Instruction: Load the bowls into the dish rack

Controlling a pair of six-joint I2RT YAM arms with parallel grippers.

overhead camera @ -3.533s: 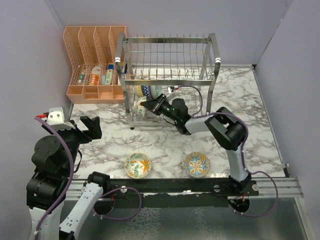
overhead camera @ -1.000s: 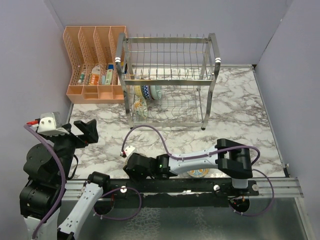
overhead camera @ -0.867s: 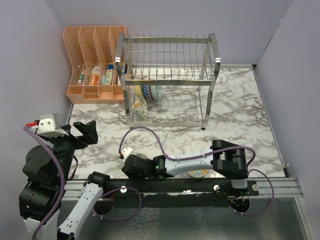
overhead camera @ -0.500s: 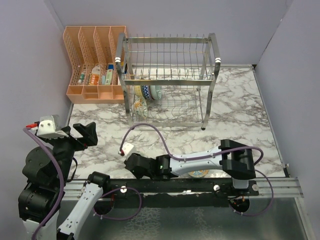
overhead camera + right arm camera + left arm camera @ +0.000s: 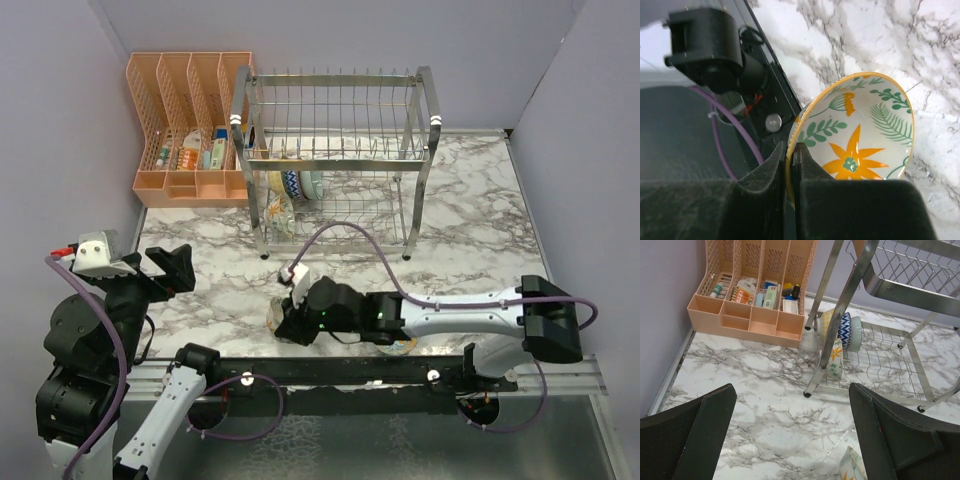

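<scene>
My right gripper [image 5: 791, 165] is shut on the yellow rim of a white bowl with an orange flower and green leaves [image 5: 860, 130]. It holds the bowl tilted just above the marble near the front edge; in the top view the gripper [image 5: 284, 322] is there and the bowl [image 5: 272, 317] peeks out on its left. A blue and yellow bowl [image 5: 402, 346] lies half hidden under the right arm. The chrome dish rack [image 5: 335, 160] holds several bowls [image 5: 290, 186] on edge in its lower tier, also shown in the left wrist view [image 5: 841, 330]. My left gripper [image 5: 800, 440] is open and empty at the left [image 5: 170, 265].
A peach slotted organizer [image 5: 190, 130] with small items stands left of the rack, against the back wall. The right arm stretches across the table's front. The black front rail [image 5: 705, 45] and a purple cable lie right beside the held bowl.
My right gripper has closed on the orange flower bowl and moved it up and to the right, tilting it. The right elbow has swung out right. The left arm has stayed still.
</scene>
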